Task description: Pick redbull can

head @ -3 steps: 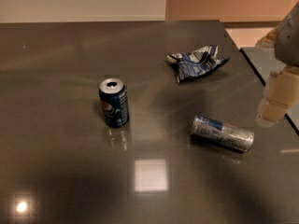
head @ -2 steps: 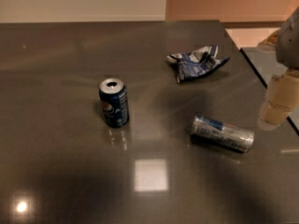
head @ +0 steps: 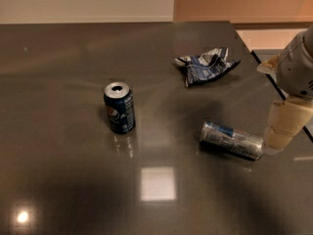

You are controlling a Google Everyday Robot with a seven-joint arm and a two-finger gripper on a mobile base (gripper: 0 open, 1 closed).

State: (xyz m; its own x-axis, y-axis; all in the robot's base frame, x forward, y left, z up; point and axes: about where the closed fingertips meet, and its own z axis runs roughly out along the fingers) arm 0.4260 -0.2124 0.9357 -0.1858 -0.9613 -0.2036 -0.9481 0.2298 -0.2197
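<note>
The redbull can [head: 232, 140] is a slim silver can with blue patches. It lies on its side on the dark table [head: 73, 82], right of centre, with its top end pointing left. My gripper [head: 277, 142] hangs from the white arm at the right edge of the camera view. In the image its cream-coloured tip is right next to the can's right end. I cannot tell how far apart they really are, or whether it touches the can. Nothing is held.
A dark blue Pepsi can [head: 119, 107] stands upright left of centre. A crumpled blue-and-white foil bag [head: 205, 65] lies at the back right. The table's right edge [head: 254, 58] runs just behind the arm.
My gripper has come down and a little to the left, closer to the right end of the redbull can. The cans and the bag have not moved.
</note>
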